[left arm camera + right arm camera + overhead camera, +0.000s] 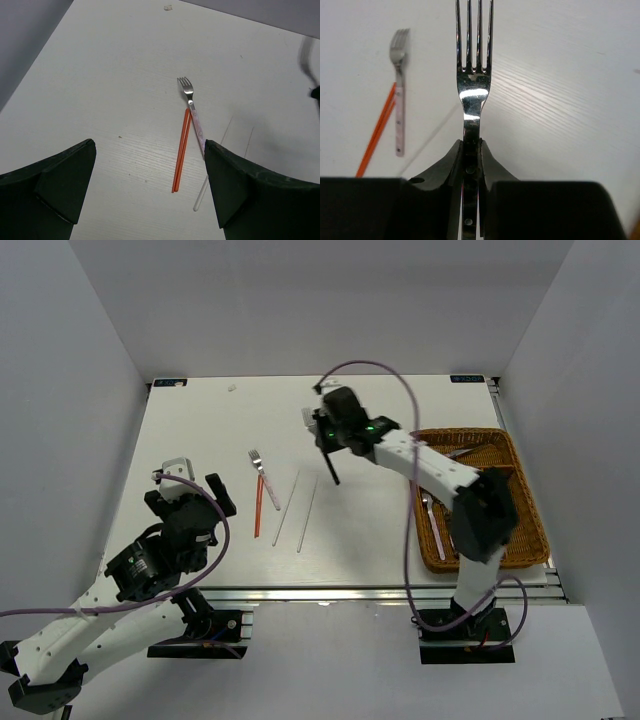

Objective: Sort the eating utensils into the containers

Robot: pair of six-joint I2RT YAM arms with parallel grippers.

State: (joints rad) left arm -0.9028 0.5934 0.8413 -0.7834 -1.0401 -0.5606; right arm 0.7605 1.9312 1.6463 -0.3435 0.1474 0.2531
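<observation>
My right gripper is shut on the dark handle of a silver fork, tines pointing away. In the top view this held fork hangs above the table's middle, under the right gripper. On the table lie a pink-handled fork, red-orange chopsticks and two white chopsticks. My left gripper is open and empty, near and left of them. The brown wicker tray sits at the right.
Inside the tray lie a few silver utensils. The right arm's white links pass over the tray's left side. Grey walls enclose the table on three sides. A purple cable loops above the right arm.
</observation>
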